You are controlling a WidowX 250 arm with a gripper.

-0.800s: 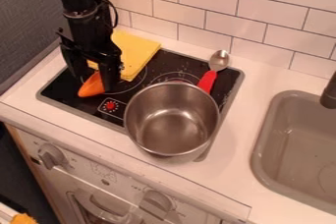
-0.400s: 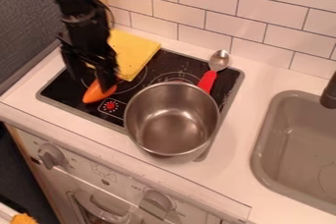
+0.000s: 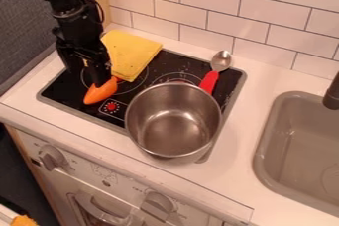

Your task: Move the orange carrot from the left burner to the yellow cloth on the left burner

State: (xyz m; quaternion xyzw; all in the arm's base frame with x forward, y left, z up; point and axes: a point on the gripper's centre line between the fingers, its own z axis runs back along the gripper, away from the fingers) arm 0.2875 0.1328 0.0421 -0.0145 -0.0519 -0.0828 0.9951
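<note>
Okay — carrot [image 3: 98, 94] near stovetop's [image 3: 63, 91] front edge, hand [image 3: 86, 75] beside it (pot [image 3: 173, 123] apart).

Shiny metal pot [image 3: 173, 121] beside matt yellow cloth [image 3: 132, 54]
</note>
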